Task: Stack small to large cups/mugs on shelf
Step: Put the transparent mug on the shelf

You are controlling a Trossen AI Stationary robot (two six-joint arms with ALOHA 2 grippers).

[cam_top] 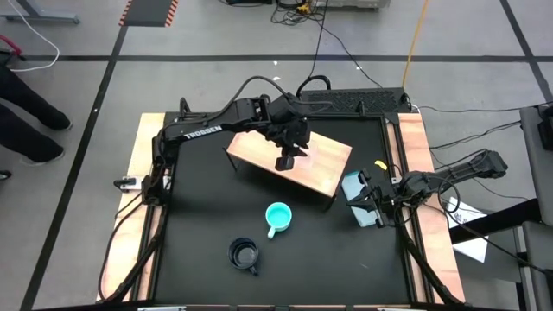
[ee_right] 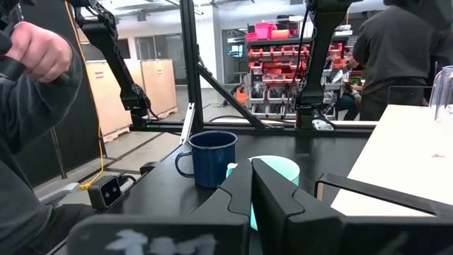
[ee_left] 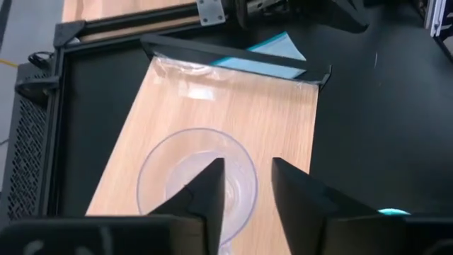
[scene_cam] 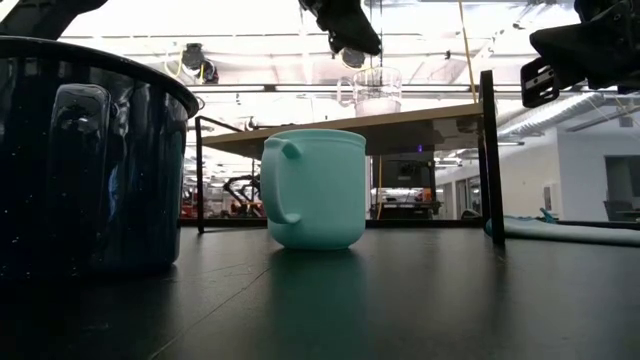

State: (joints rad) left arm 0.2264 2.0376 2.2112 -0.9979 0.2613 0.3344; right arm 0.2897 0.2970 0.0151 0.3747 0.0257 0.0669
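Note:
The small clear cup (ee_left: 177, 170) stands upright on the wooden shelf (cam_top: 324, 168), also in the low view (scene_cam: 376, 88). My left gripper (ee_left: 248, 170) is open just above the cup's rim, one finger over its inside and one outside its wall; the low view shows it (scene_cam: 348, 40) clear above the cup. The turquoise mug (cam_top: 277, 216) stands on the black tabletop in front of the shelf. The dark mug (cam_top: 244, 254) stands nearer the front edge. My right gripper (ee_right: 253, 170) is shut and empty at the table's right side (cam_top: 373, 200).
A flat light-blue item (cam_top: 356, 186) lies on the table to the right of the shelf, under my right gripper. Wooden strips (cam_top: 138, 173) run along the table's sides. A person's hand and sleeve (ee_right: 35, 106) show close by in the right wrist view; more people stand in the room behind.

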